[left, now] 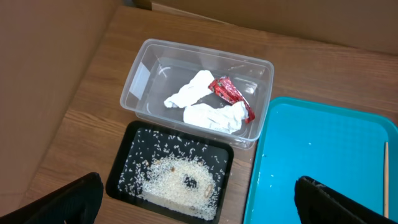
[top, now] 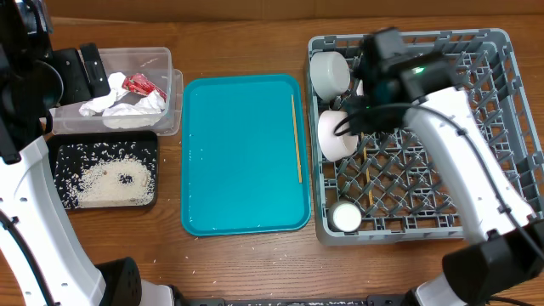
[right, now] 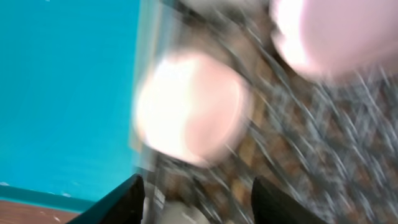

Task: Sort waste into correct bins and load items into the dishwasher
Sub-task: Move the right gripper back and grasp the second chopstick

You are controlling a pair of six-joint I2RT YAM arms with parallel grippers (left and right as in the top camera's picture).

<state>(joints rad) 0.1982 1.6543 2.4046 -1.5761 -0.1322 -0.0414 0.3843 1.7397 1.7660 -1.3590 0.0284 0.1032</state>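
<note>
Nearest the robot, a small white cup (top: 346,217) is sitting in the near-left corner of the grey dish rack (top: 399,229). On the left side of the table (top: 246,263), the black tray (top: 61,157) is lying flat and holding a heap of white rice scraps (top: 109,183), with loose grains scattered around the heap.

Between them the teal tray (top: 238,170) is lying, and one wooden chopstick (top: 297,140) is resting on it along its right edge, pointing away from the robot.

Farther back, along the rack's left side, one greyish-white bowl (top: 338,136) is standing among the pegs and a second bowl (top: 330,72) is standing in the far-left corner. The right arm is reaching over this part of the rack. In the right wrist view the right gripper (right: 196,180) is showing its fingers spread apart with nothing clamped between them. Everything beyond them is smeared by motion blur, and two pale round shapes, the rack's lattice and the teal tray are making themselves out.

At the far left, the clear tub (left: 140,78) is sitting just behind the black tray. It is holding the crumpled white napkin (left: 211,115), with the red wrapper (left: 231,93) lying against the napkin's right side. The left gripper (left: 198,180) is hovering above the tray and tub, jaws spread wide and gripping nothing.
</note>
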